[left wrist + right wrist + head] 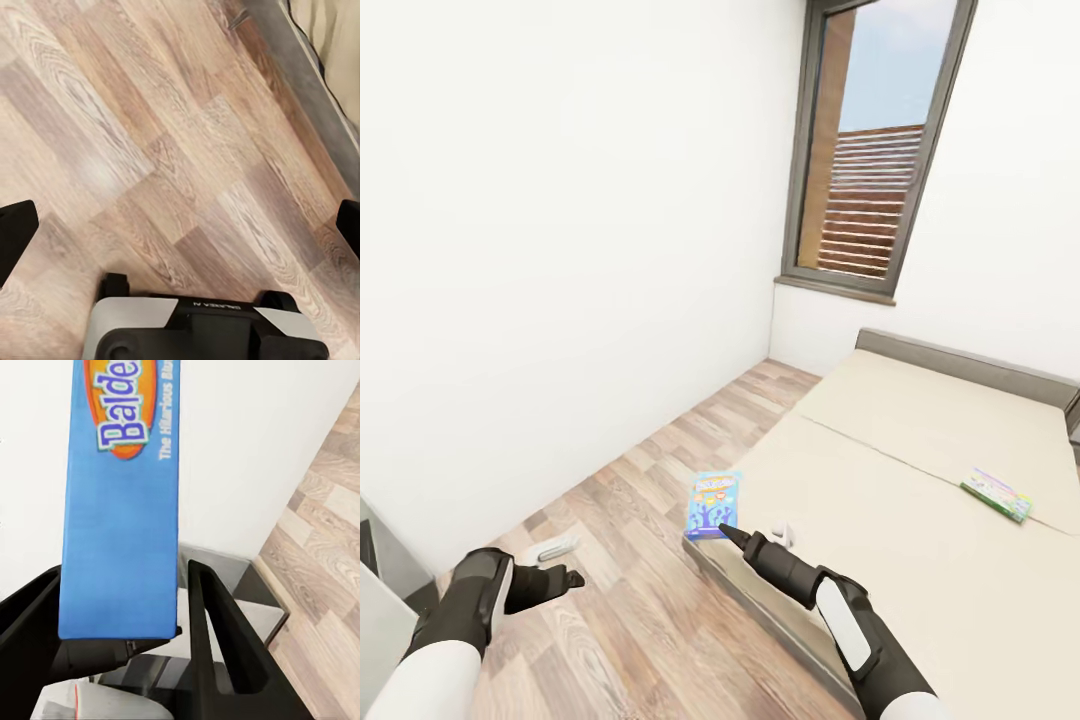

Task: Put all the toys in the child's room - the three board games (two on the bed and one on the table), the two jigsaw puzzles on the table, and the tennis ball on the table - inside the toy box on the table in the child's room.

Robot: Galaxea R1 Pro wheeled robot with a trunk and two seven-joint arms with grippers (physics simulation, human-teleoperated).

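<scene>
So in the head view your right gripper [732, 533] held the blue board game [712, 504] over the bed [920, 470] corner, long axis running away from you, while the green board game [997, 494] lay untouched, skewed on the mattress; in the left wrist view your left fingers [15, 236] stood wide apart, empty; in the right wrist view both fingers pinched the box's short end – nothing binned as far as showed

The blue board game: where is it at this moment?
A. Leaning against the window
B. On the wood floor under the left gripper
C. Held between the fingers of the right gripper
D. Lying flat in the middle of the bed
C: the right wrist view shows the blue board game between the right gripper's two dark fingers, and in the head view it stands at that gripper's tip by the bed corner.
</scene>
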